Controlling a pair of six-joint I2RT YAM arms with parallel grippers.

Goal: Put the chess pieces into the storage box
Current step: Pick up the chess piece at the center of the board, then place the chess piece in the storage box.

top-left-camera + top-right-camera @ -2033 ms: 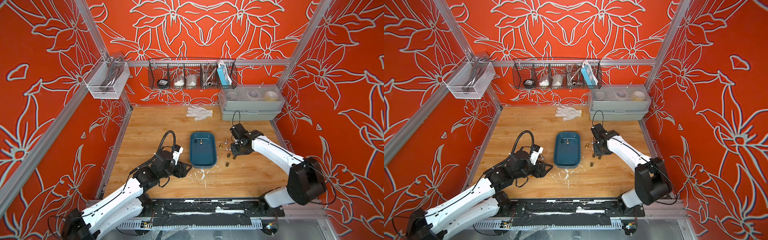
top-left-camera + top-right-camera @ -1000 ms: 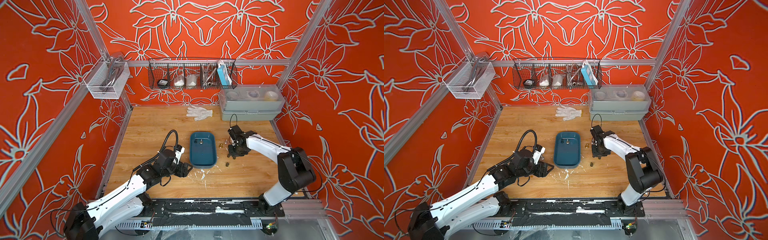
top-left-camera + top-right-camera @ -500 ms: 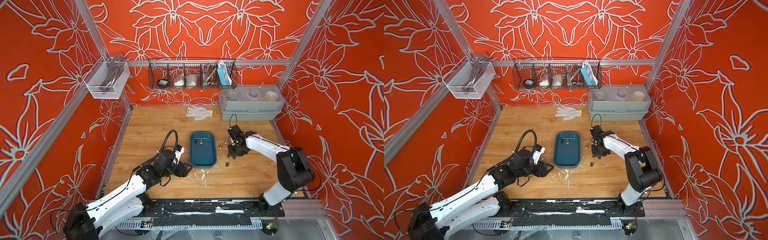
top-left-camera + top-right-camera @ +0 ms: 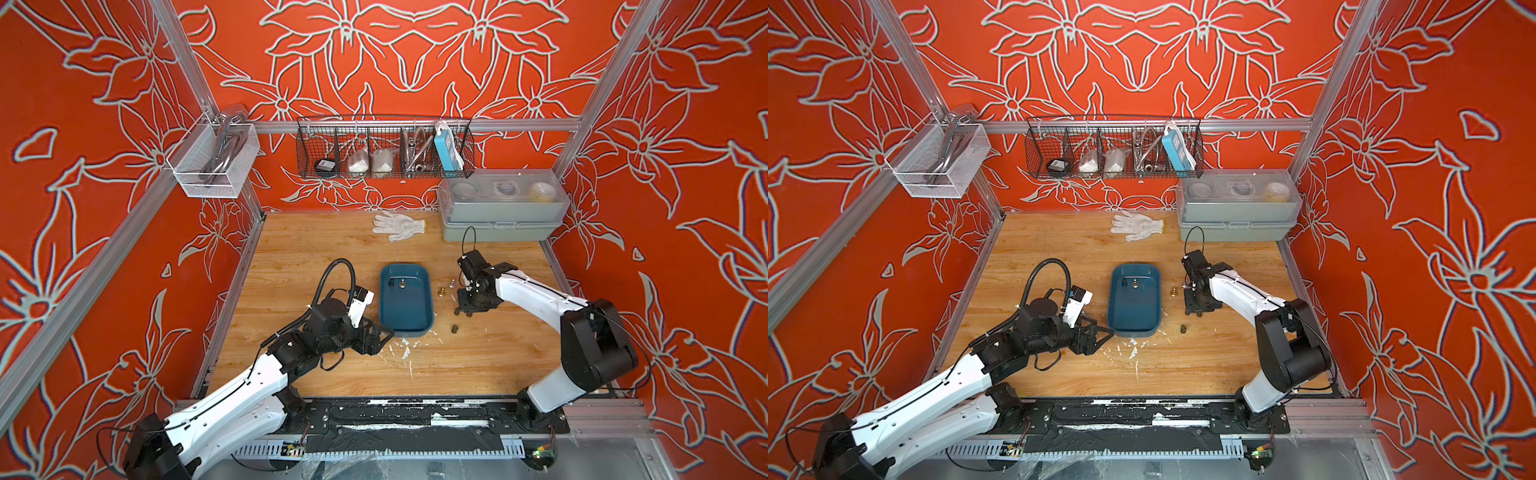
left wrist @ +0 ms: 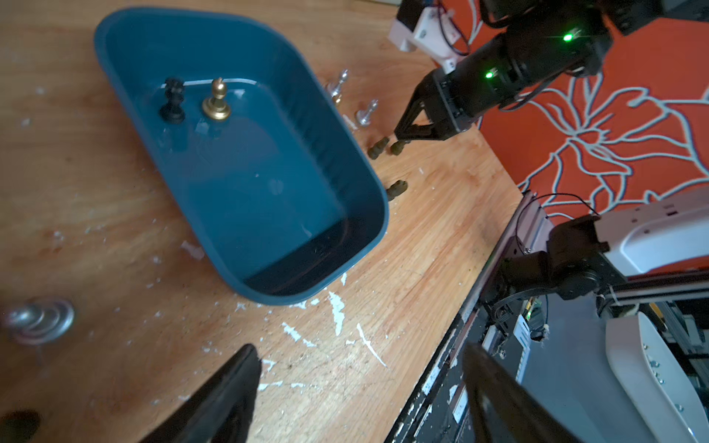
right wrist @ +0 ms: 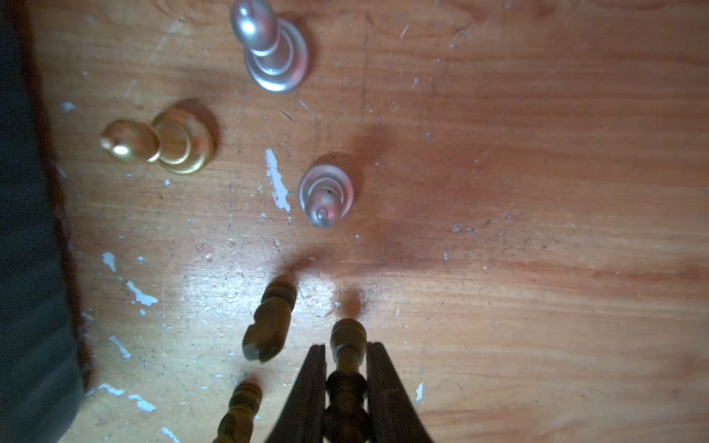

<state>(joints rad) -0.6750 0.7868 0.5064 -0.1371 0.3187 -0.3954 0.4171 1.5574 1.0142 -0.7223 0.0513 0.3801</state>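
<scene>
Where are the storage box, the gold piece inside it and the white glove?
storage box [image 4: 407, 309], in a top view, on its bare floor
gold piece [image 5: 217, 100], left wrist view, on its body
white glove [image 4: 402, 227], in a top view, on its palm

White glove [image 4: 398, 225] lies at the back of my wooden tabletop [image 4: 316, 249], near grey clear-lidded box [image 4: 500, 216]; black wire basket [image 4: 384, 166] holding blue power strip [image 4: 445, 149] above, white mesh basket [image 4: 212, 170] left

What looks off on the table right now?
White flecks litter the wood table by the near end of the storage box, like chipped paint. A white glove lies loose at the back. Nothing else stands out.
</scene>
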